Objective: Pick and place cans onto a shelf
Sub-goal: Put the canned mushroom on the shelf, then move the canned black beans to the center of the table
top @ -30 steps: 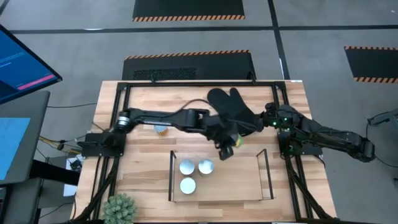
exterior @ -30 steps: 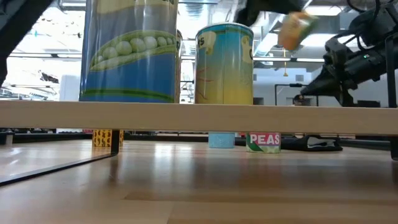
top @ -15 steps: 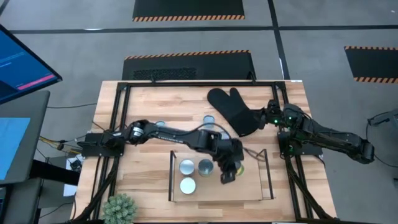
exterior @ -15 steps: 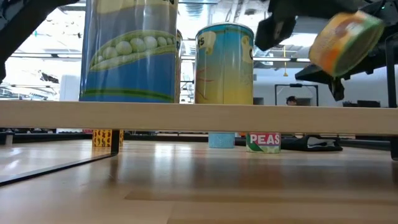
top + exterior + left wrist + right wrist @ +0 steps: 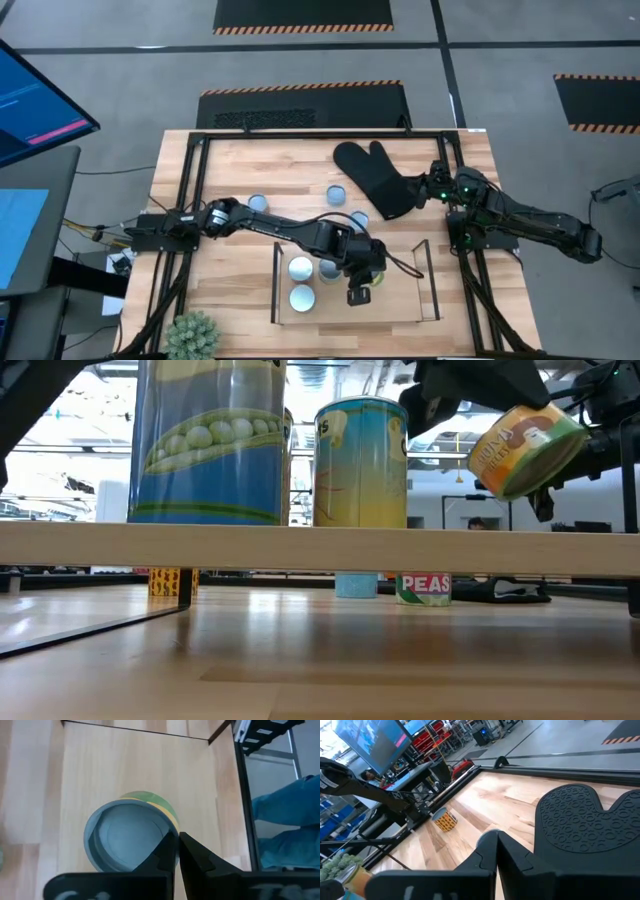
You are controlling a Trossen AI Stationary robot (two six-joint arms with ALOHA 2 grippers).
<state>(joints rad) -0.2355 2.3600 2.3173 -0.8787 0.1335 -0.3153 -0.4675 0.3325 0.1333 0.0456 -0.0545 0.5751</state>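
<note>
You are holding an orange-labelled can [image 5: 523, 448] tilted in the left tool [image 5: 360, 285], clamped by its rim just above the shelf [image 5: 425, 275] so it clears the three cans [image 5: 300, 268] standing there. The right tool [image 5: 437, 190], apparently closed, is waiting beside the oven mitt [image 5: 372, 175]. "PEAS" [image 5: 425, 586] is reading on a can back on the worktop [image 5: 230, 160].

Both arms [image 5: 270, 225] are matte black, the right arm [image 5: 530, 222] showing small green lights.

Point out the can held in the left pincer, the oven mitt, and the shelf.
held can [image 5: 522, 448], low view, on its tilted orange label.
oven mitt [image 5: 372, 180], high view, middle of the palm.
shelf [image 5: 400, 300], high view, bare wood base.
</note>
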